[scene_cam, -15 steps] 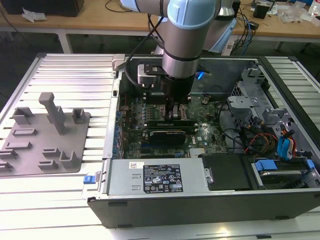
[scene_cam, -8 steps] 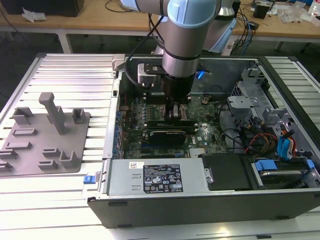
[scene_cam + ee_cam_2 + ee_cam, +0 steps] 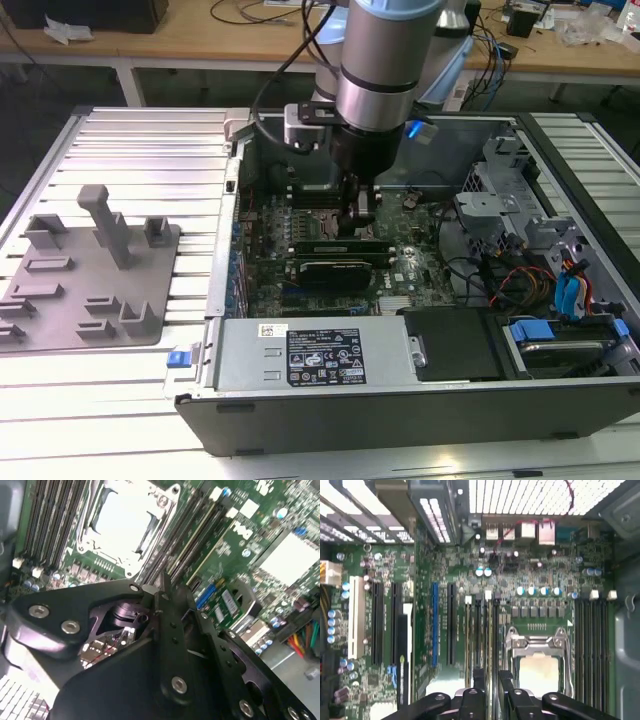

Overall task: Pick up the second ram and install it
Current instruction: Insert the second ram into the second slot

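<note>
Currently hanging the gripper [image 3: 491,674] low inside the open computer case [image 3: 300,405], fingers pointing straight down at the motherboard. Keeping the fingers [image 3: 479,680] drawn narrow, nearly together, with a thin dark strip running out from between them; judging this strip to be the second ram [image 3: 492,652], seen edge-on and standing in its slot below the empty fingers, though not resolving its chips clearly. Standing in the bank of memory slots [image 3: 472,630] directly under the fingertips: the stick, presumably with its lower edge meeting one slot along its full length. Sitting just beside the hand: the CPU socket [image 3: 538,655], its metal frame bare. Lying near the hand on the other side in the exterior view: a black block-shaped card [image 3: 335,268]. Standing well apart from the hand, outside the case: the grey holder tray [image 3: 90,275], no stick visible in its blocks. Judging the stick to be at or in its slot; seating depth not readable, slot latches [image 3: 488,599] just beyond the fingertips.
</note>
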### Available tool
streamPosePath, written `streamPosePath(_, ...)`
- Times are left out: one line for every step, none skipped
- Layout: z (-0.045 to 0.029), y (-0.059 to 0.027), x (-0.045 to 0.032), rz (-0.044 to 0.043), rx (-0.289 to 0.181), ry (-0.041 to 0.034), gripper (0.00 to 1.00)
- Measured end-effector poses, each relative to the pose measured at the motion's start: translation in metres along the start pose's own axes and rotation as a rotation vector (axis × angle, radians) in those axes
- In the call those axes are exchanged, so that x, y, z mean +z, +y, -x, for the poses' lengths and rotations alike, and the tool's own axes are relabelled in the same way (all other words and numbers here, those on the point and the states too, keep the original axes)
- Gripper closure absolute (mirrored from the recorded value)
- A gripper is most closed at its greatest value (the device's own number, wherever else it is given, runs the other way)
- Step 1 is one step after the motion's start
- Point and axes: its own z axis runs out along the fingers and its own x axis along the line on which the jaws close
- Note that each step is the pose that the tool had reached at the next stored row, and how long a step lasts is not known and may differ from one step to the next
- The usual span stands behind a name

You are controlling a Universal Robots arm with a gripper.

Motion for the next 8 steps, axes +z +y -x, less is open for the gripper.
streamPosePath(0.0,-0.0006,0.0,0.0,0.0,0.0,0.77)
streamPosePath(0.0001,-0.0014,0.0,0.0,0.0,-0.0001,0.77)
streamPosePath(0.0,-0.0021,-0.0001,0.0,0.0,-0.0001,0.77)
streamPosePath(0.0001,-0.0026,-0.0001,0.0,0.0,0.0,0.78)
streamPosePath(0.0,-0.003,-0.0001,0.0,0.0,-0.0001,0.92)
streamPosePath(0.0,-0.0034,-0.0001,-0.0001,0.0,-0.0001,0.92)
streamPosePath(0.0,-0.0041,-0.0001,0.0,0.0,0.0,0.92)
streamPosePath(0.0,-0.0048,-0.0002,0.0,0.0,-0.0001,0.92)
